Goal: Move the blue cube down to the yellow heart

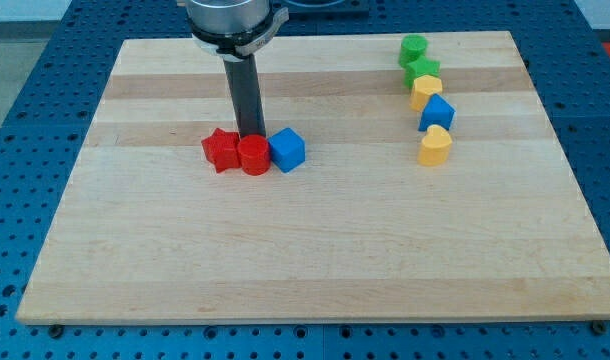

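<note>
A blue cube [286,150] lies left of the board's middle, touching the right side of a red cylinder [253,157]. A red star [221,150] touches the cylinder's left side. My tip [251,136] stands just above the red cylinder in the view, close to the cube's upper left corner. The yellow heart [436,146] lies far to the right, at the bottom of a column of blocks. A second blue block [437,112] sits directly above the heart, almost touching it.
The right column runs from the top down: a green cylinder [413,48], a green star [421,71], a yellow block [426,91], then the blue block and the heart. The wooden board [305,260] rests on a blue perforated table.
</note>
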